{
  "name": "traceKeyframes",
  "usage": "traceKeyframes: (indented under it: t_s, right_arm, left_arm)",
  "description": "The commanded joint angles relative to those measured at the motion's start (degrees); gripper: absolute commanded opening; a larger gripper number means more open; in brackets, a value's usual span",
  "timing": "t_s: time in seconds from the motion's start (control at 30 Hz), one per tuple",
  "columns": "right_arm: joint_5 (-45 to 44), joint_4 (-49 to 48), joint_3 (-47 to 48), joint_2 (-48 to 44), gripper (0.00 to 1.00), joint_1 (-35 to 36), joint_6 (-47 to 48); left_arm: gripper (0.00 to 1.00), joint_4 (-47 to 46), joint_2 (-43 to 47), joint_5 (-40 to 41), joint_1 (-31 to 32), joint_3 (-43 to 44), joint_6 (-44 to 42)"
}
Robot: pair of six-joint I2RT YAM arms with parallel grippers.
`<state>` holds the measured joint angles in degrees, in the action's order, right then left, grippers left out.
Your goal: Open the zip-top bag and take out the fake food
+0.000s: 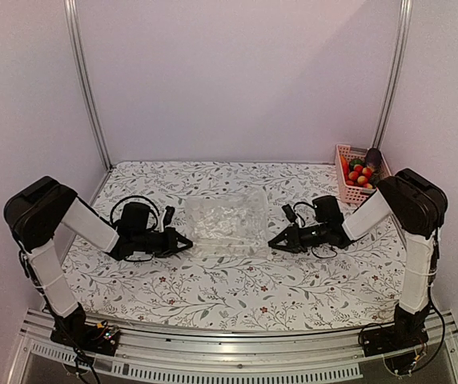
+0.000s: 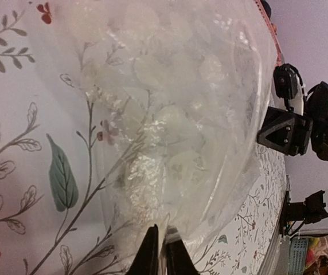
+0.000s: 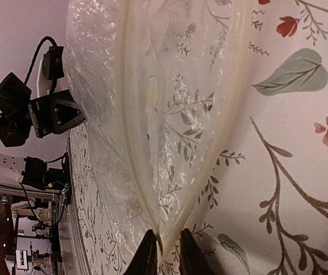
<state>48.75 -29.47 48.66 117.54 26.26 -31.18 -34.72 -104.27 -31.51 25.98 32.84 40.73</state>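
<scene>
The clear zip-top bag [image 1: 225, 224] lies flat in the middle of the floral table, and the pattern shows through it. My left gripper [image 1: 187, 240] is at the bag's left edge, with its jaws pinched on the film [image 2: 163, 235]. My right gripper [image 1: 273, 244] is at the bag's right edge, jaws closed on the gathered zip strip [image 3: 165, 238]. The bag fills the left wrist view [image 2: 181, 114] and the right wrist view [image 3: 152, 86], and I see no food inside it. The fake food [image 1: 359, 172], red, green and orange pieces, sits in the pink basket.
The pink slatted basket [image 1: 343, 180] stands at the back right against the wall. Metal frame posts [image 1: 89, 88] rise at both back corners. The table's front rail [image 1: 229, 352] runs along the near edge. Each wrist view shows the other gripper across the bag.
</scene>
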Motion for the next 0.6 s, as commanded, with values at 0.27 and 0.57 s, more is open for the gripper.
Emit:
traceKeyframes:
  t_s: [0.27, 0.57]
  right_arm:
    - [-6.3, 6.87, -6.05, -15.79, 0.72, -1.93, 2.91]
    - [-10.46, 13.67, -6.78, -31.78, 0.99, -6.13, 9.52]
  left_arm:
    - [0.69, 11.83, 15.48, 6.77, -2.7, -0.59, -3.55]
    - [1.0, 26.81, 34.46, 19.25, -5.32, 2.38, -9.42]
